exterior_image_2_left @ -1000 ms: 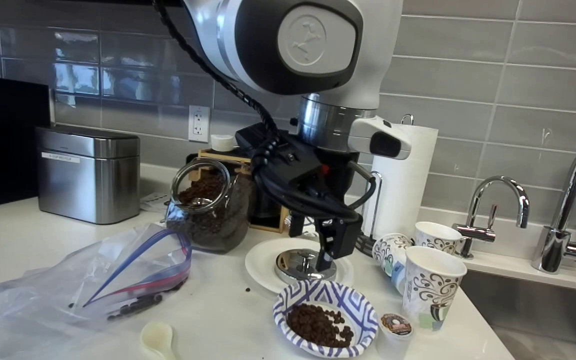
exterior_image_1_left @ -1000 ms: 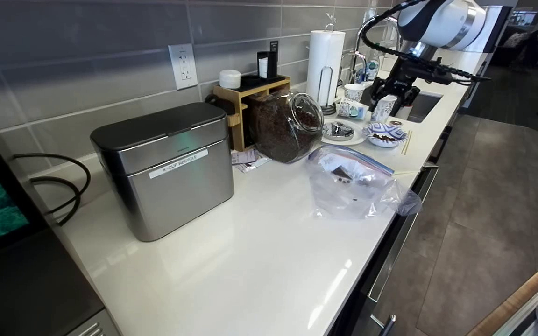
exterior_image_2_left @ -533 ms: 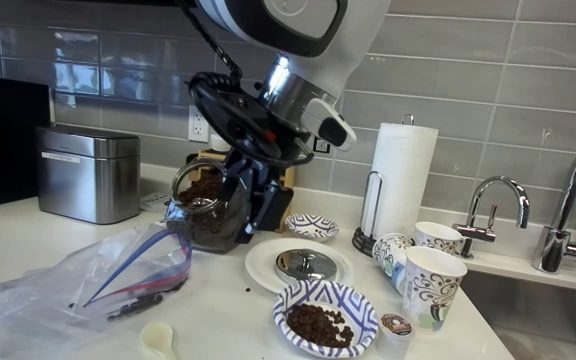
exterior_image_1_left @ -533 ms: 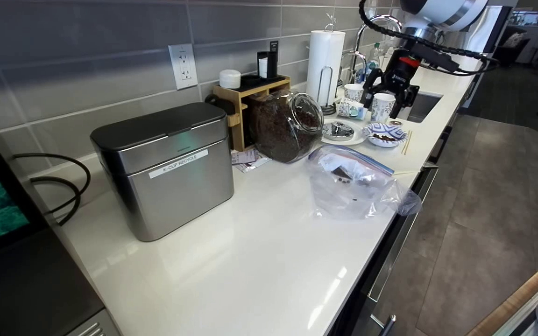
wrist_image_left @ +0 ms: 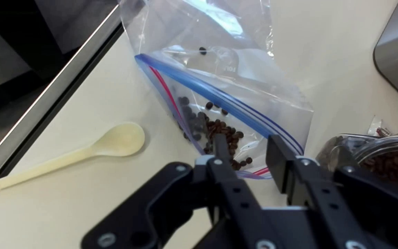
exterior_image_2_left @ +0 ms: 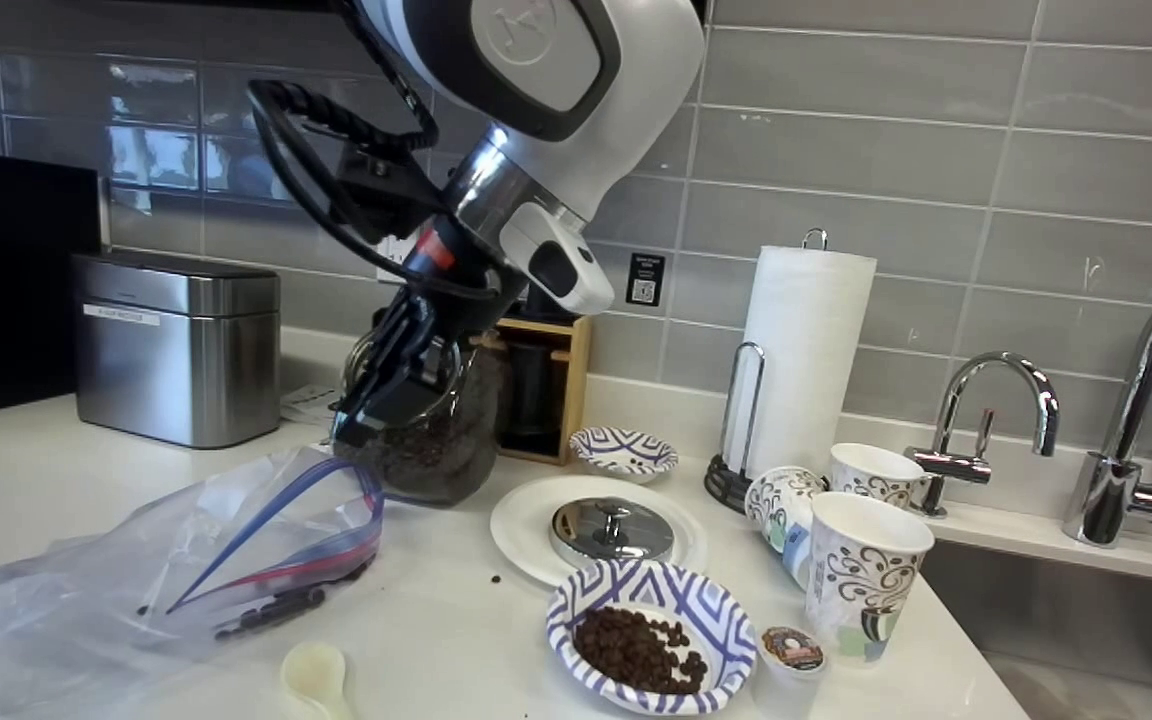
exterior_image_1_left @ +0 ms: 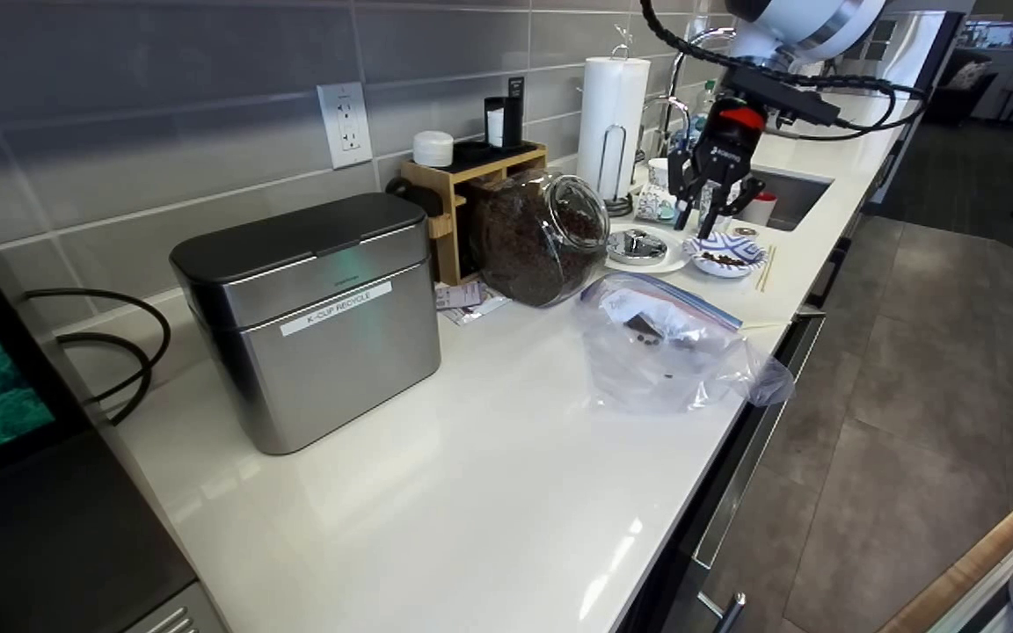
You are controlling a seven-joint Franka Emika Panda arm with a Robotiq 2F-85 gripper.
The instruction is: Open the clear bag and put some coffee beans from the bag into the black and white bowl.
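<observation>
The clear zip bag [exterior_image_2_left: 126, 570] lies on the counter with its blue-edged mouth gaping. It also shows in an exterior view [exterior_image_1_left: 674, 352] and the wrist view [wrist_image_left: 199, 65]. Dark coffee beans [wrist_image_left: 225, 129] lie inside near the mouth. My gripper [wrist_image_left: 247, 148] is open and empty, its fingers apart above the bag's mouth. In an exterior view the gripper [exterior_image_2_left: 361, 425] is tilted and overlaps the jar. A black and white bowl [exterior_image_2_left: 624, 446] stands behind the white plate. A blue and white bowl [exterior_image_2_left: 721, 622] at the front holds a pile of beans.
A large glass jar of beans [exterior_image_2_left: 441, 450] stands beside the bag. A chrome lid [exterior_image_2_left: 586, 540] rests on a white plate [exterior_image_2_left: 516, 510]. A pale spoon [wrist_image_left: 123, 140] lies near the counter edge. Paper cups [exterior_image_2_left: 866, 570], a coffee pod [exterior_image_2_left: 791, 655] and a paper towel roll [exterior_image_2_left: 806, 350] stand farther along.
My gripper has swung from over the chrome lid toward the bag and jar, and it is now tilted toward the bag. Its fingers look closer together. The bag and bowls have not moved.
</observation>
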